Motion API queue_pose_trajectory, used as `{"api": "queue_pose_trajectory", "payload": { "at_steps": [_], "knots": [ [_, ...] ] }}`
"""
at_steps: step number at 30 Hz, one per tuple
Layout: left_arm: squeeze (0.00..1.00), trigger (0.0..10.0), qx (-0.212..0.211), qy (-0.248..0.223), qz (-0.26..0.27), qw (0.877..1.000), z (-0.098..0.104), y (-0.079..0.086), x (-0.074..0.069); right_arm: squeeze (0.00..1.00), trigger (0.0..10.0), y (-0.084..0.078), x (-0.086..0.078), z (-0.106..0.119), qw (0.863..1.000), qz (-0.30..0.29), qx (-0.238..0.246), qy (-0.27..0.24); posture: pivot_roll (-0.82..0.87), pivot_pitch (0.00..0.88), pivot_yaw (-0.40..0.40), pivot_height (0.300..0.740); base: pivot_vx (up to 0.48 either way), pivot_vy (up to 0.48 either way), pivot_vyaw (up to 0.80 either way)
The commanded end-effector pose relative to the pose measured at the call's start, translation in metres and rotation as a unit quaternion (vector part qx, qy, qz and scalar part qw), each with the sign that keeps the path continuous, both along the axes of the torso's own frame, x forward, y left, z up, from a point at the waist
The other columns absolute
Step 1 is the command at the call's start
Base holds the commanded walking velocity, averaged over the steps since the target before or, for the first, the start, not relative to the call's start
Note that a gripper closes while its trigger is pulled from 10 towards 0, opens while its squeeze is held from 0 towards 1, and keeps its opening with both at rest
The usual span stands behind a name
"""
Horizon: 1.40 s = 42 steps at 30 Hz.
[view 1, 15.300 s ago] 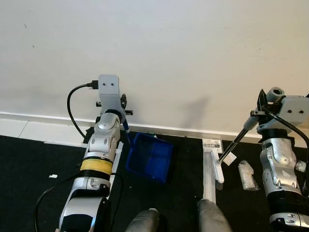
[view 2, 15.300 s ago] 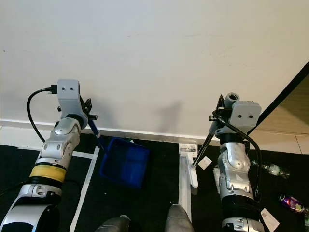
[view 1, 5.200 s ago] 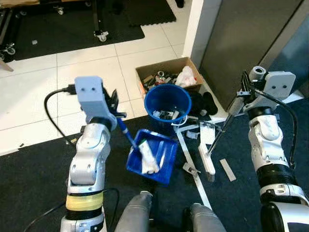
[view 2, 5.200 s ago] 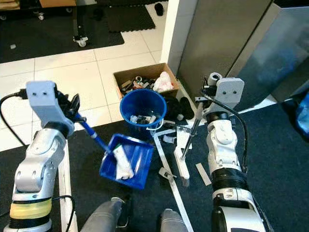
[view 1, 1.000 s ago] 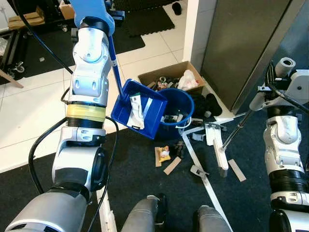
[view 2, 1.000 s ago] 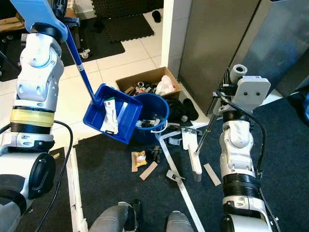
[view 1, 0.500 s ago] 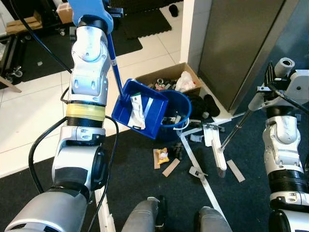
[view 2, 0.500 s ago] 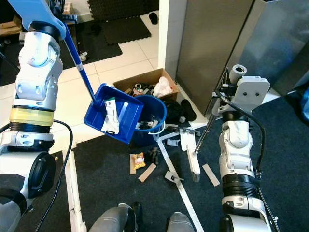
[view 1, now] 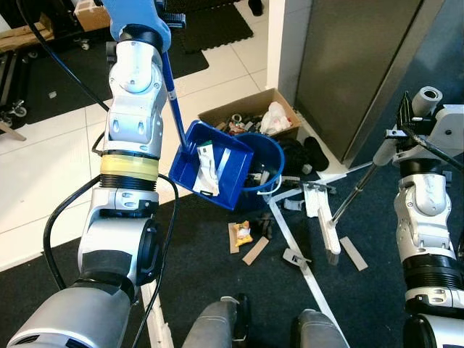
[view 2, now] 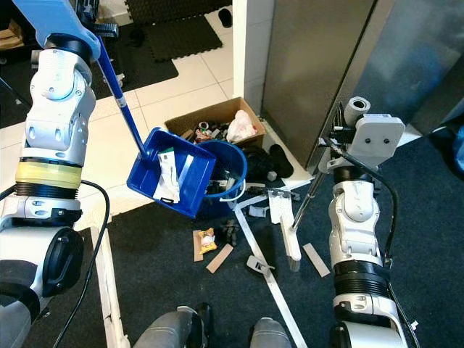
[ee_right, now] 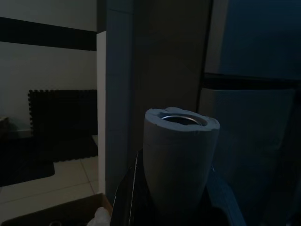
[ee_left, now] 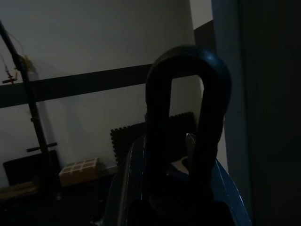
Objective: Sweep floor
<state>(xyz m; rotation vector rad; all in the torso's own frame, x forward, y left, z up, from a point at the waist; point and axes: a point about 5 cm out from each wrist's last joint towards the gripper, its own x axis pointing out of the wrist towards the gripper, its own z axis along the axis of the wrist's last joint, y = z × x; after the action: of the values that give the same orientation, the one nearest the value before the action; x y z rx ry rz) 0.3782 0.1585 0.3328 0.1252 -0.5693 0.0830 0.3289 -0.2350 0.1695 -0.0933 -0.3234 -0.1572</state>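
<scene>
Blue plastic long-handled dustpan [view 1: 212, 164]: raised and tilted over the rim of the round blue plastic bucket [view 1: 267, 156], apparently to tip out its white wrapper [view 1: 206, 169]. Left gripper [ee_left: 186, 141]: fingers clenched on the handle's loop. Right gripper [ee_right: 181, 160]: fingers grasping the white broom [view 1: 328, 226], head resting on the dark carpet [view 1: 210, 283], parked. Remaining: orange packet [view 1: 242, 233], wood scraps, white strip. Open cardboard box [view 1: 250, 116] of rubbish behind.

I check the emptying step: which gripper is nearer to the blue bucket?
Left. The left gripper holds the dustpan tilted at the blue bucket; the right gripper holds the broom farther away.
</scene>
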Motion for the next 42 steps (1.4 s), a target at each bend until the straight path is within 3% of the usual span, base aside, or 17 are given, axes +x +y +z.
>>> {"api": "queue_pose_trajectory", "payload": {
  "at_steps": [1, 31, 42],
  "knots": [
    [0.00, 10.0, 0.009, -0.054, 0.000, 0.998, 0.0226, -0.0020, -0.0071, 0.00, 10.0, 0.0008, 0.0001, 0.0029, 1.000, 0.002, 0.003, -0.007, -0.06, 0.065, 0.066, 0.740, 0.480, 0.000, 0.00],
    [0.00, 10.0, 0.011, -0.053, -0.002, 0.999, 0.0213, -0.0024, -0.0055, 0.00, 10.0, 0.0024, 0.0007, 0.0025, 1.000, 0.004, 0.004, -0.007, -0.06, 0.068, 0.067, 0.740, 0.474, 0.000, 0.00],
    [0.00, 10.0, 0.017, -0.054, -0.009, 0.998, 0.0201, -0.0062, -0.0055, 0.00, 10.0, 0.0032, 0.0010, 0.0021, 1.000, 0.005, 0.005, -0.006, -0.06, 0.066, 0.069, 0.740, 0.055, 0.000, 0.00]
  ]
}}
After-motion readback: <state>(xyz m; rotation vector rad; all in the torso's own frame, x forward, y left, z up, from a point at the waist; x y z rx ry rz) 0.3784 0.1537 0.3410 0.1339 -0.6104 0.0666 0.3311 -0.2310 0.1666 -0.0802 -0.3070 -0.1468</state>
